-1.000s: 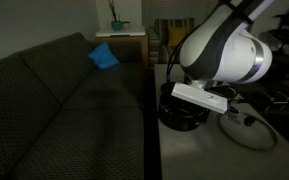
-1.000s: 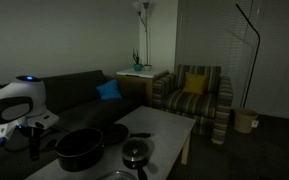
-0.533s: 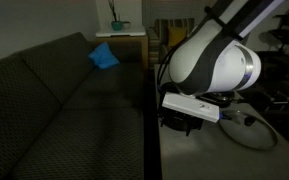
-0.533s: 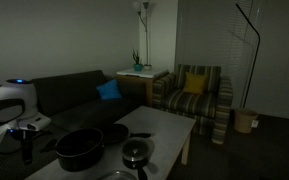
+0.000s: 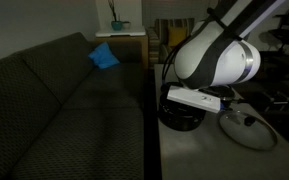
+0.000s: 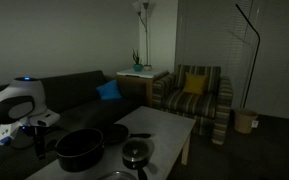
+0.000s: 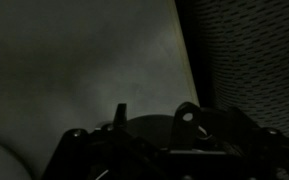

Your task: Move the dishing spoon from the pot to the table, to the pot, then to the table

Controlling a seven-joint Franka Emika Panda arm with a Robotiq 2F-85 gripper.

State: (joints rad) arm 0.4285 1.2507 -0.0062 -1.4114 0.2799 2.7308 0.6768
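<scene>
because the room is so dim, the end effector (image 6: 35,140) reads only as a dark block under the white arm (image 6: 19,102), and i cannot tell whether its jaws are parted or clamped on anything. it hangs low over the sofa-side edge of the tabletop (image 6: 162,124), just beside the rim of the pot (image 6: 80,149) and outside it. the dishing spoon i cannot pick out with certainty: in an exterior view a slim dark shape (image 6: 37,152) seems to drop roughly upright from the end effector, perhaps its handle, but it melts into shadow. the wrist view shows bare pale tabletop below and sofa (image 7: 249,50) fabric along one side, no utensil lying flat. my judgement: if the spoon is held, its long axis is near vertical, and the pot lies along the sofa from the end effector, toward the armchair, across a short gap.
</scene>
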